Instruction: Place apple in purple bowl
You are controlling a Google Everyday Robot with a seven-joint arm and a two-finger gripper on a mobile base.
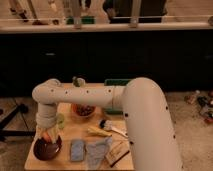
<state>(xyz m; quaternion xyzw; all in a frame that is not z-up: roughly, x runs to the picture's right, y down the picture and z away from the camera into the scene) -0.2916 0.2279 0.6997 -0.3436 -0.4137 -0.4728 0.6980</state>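
Note:
The purple bowl (46, 150) sits at the front left corner of the wooden table (75, 125). My gripper (47, 135) hangs at a slant from the white arm, just above the bowl's rim. It is shut on the apple (47, 136), a small orange-red fruit showing between the fingers right over the bowl. The inside of the bowl is partly hidden by the gripper.
An orange-red bowl (83, 110) with dark contents stands mid-table. A yellow banana-like item (99, 131), a brush (112, 128), a blue sponge (76, 149), a grey cloth (97, 152) and a packet (117, 152) lie to the right. A green tray (116, 82) is at the back.

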